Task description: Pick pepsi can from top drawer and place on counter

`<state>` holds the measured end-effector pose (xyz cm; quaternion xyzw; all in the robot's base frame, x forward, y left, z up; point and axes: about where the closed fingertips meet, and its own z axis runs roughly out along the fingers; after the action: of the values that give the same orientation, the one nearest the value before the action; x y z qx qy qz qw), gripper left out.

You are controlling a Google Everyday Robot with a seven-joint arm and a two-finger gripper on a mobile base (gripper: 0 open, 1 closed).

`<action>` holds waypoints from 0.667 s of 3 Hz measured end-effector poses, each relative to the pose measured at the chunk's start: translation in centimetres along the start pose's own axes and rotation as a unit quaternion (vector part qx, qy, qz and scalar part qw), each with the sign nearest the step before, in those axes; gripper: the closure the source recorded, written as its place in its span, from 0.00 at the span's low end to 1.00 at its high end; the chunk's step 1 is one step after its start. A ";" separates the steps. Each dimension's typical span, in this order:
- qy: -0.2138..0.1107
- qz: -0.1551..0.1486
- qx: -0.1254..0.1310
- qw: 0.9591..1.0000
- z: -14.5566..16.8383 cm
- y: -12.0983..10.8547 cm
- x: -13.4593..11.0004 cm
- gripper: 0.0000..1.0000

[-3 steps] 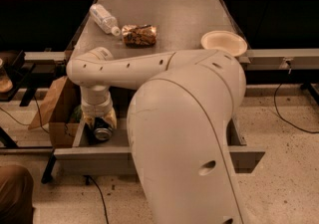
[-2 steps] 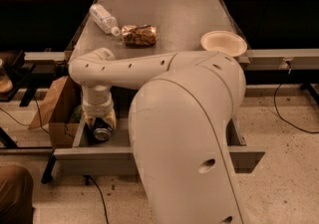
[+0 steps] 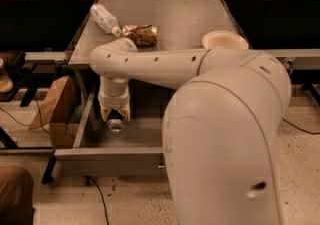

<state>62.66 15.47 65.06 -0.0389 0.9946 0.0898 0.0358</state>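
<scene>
The gripper has risen a little and swung right across the open top drawer since a second ago, carrying the pepsi can with it. Nearest the camera, the robot's smooth, rounded cream shell fills the lower right of the view. Just beyond it lies the drawer's flat grey metal front panel, with the drawer's deep tray open behind. Above that tray hangs the gripper, its fingers clenched on the can. The can's round silver end faces the camera and slightly downward, so its long axis runs up and away into the gripper; little of the dark body shows. The cream arm, dotted with small holes, reaches left from the shell and bends down to the wrist. A brown cardboard box stands on the speckled floor left of the drawer. Farther back spreads the flat, dull grey counter. On it lie a crinkly brown snack bag, a clear plastic bottle on its side just left of the bag, and a pale round bowl near the right edge.
</scene>
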 end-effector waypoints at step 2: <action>-0.065 0.013 0.016 0.998 -9.1 -7.5 -0.9 1.00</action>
<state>63.60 6.49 72.75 -0.0199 0.9919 0.0768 0.0994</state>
